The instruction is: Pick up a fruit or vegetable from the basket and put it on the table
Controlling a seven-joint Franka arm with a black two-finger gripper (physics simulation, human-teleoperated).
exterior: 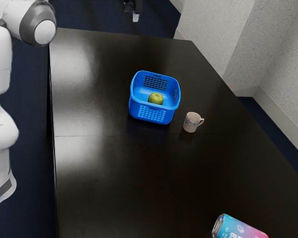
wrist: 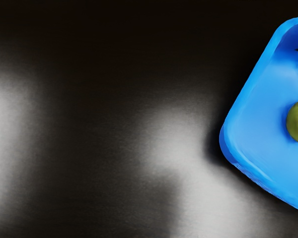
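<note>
Up top, the gripper (exterior: 135, 18) is hanging pre-grasp, whether spread I can't tell, probably needing centring over the fruit (exterior: 155, 99).

The basket (exterior: 152, 113) is showing bright blue with a grid pattern, the fruit (exterior: 155, 99) yellowish green; the table (exterior: 124, 183) is gleaming black-brown, the mug (exterior: 191, 122) wearing bluish decoration on pale pink, the can (exterior: 238, 229) blending turquoise into pink.

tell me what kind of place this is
Probably an office or meeting room: a big dark table, dark blue carpet and plain speckled walls, with a mug left out.
</note>
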